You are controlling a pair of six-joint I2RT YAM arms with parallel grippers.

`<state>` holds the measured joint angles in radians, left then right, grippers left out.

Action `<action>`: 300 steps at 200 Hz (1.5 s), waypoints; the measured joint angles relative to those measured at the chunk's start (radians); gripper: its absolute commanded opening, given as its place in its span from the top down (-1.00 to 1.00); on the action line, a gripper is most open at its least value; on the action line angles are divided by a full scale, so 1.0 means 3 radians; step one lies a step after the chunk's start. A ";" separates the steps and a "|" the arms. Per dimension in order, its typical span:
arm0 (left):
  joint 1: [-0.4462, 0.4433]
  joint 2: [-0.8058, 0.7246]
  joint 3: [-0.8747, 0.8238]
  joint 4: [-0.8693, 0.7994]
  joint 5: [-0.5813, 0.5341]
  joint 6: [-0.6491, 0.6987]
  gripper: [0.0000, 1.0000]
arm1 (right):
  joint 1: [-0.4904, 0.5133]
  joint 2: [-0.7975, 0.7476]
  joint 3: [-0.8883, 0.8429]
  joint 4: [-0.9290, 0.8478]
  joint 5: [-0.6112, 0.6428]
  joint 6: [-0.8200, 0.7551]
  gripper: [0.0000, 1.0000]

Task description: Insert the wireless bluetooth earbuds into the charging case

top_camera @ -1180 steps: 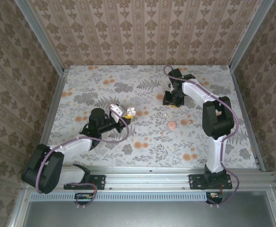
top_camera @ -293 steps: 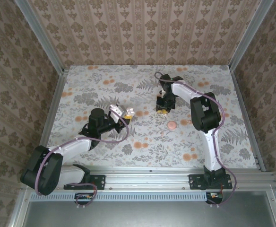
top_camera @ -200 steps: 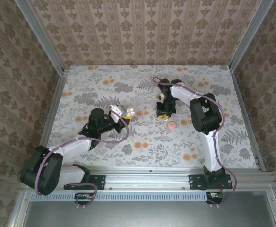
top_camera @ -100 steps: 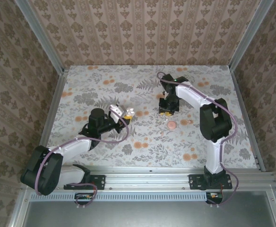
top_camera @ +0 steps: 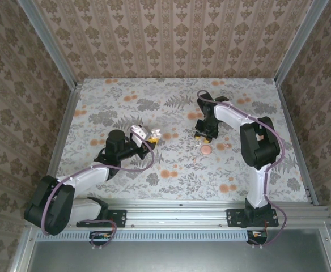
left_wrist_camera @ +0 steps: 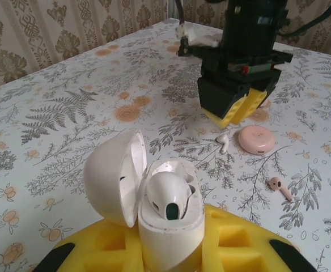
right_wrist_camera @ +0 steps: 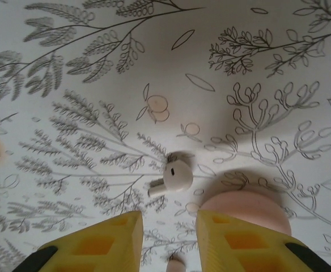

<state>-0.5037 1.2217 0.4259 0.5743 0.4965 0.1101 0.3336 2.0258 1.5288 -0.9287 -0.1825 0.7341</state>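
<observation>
My left gripper (top_camera: 148,135) is shut on the white charging case (left_wrist_camera: 166,218), which stands upright with its lid (left_wrist_camera: 111,178) swung open to the left. One white earbud (left_wrist_camera: 166,195) sits in the case. A second white earbud (right_wrist_camera: 174,177) lies loose on the table, also seen from the left wrist (left_wrist_camera: 222,141). My right gripper (right_wrist_camera: 169,218) hovers just above and near this earbud, pointing down, open a little with nothing between its yellow fingers (right_wrist_camera: 106,241). From the left wrist camera the right gripper (left_wrist_camera: 236,110) hangs over the loose earbud.
A round pink disc (right_wrist_camera: 245,209) lies just right of the loose earbud, partly under the right finger; it also appears from above (top_camera: 206,150). A small pinkish earbud-shaped piece (left_wrist_camera: 280,187) lies nearer the arms. Patterned walls enclose the table (top_camera: 126,107).
The right gripper has shifted toward the near side and the pink disc, and its jaws have closed slightly. The left arm and the case have stayed still.
</observation>
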 measured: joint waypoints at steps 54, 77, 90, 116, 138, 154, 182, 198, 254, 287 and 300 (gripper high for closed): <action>0.0000 -0.0008 0.0000 -0.0023 -0.0013 0.0036 0.79 | 0.0006 0.0121 0.0000 0.0055 -0.0005 0.0013 0.31; 0.0000 -0.0008 0.0000 -0.0023 -0.0014 0.0051 0.79 | 0.0017 0.0125 0.0000 0.0112 -0.0032 0.0020 0.31; 0.0000 -0.0008 0.0000 -0.0023 -0.0014 0.0051 0.79 | 0.0032 0.0139 0.0001 0.0128 -0.0041 0.0022 0.31; 0.0000 -0.0009 0.0000 -0.0023 -0.0015 0.0056 0.79 | 0.0064 0.0220 0.0013 0.0131 -0.0042 0.0020 0.31; 0.0000 -0.0018 0.0000 -0.0022 -0.0025 0.0060 0.79 | 0.0079 0.0249 0.0020 0.0130 -0.0041 0.0020 0.31; 0.0000 -0.0022 0.0000 -0.0022 -0.0027 0.0060 0.79 | 0.0085 0.0251 0.0029 0.0142 -0.0045 0.0020 0.31; 0.0000 -0.0022 0.0000 -0.0023 -0.0028 0.0060 0.79 | 0.0122 0.0272 0.0093 0.0146 -0.0078 0.0009 0.34; 0.0000 -0.0023 0.0000 -0.0023 -0.0029 0.0060 0.79 | 0.0159 0.0286 0.0149 0.0173 -0.0103 -0.0008 0.38; 0.0000 -0.0051 0.0000 -0.0023 -0.0042 0.0060 0.79 | 0.0235 0.0286 0.0270 0.0191 -0.0098 -0.0103 0.37; 0.0000 -0.0051 0.0000 -0.0022 -0.0051 0.0060 0.79 | 0.0234 0.0286 0.0289 0.0046 0.0009 -0.0102 0.38; 0.0000 -0.0051 0.0000 -0.0023 -0.0052 0.0060 0.79 | 0.0234 0.0286 0.0294 -0.0006 0.0050 -0.0090 0.38</action>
<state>-0.5037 1.2064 0.4259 0.5674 0.4808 0.1280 0.4038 2.1117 1.6169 -0.9306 -0.1677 0.7071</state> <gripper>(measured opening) 0.198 0.311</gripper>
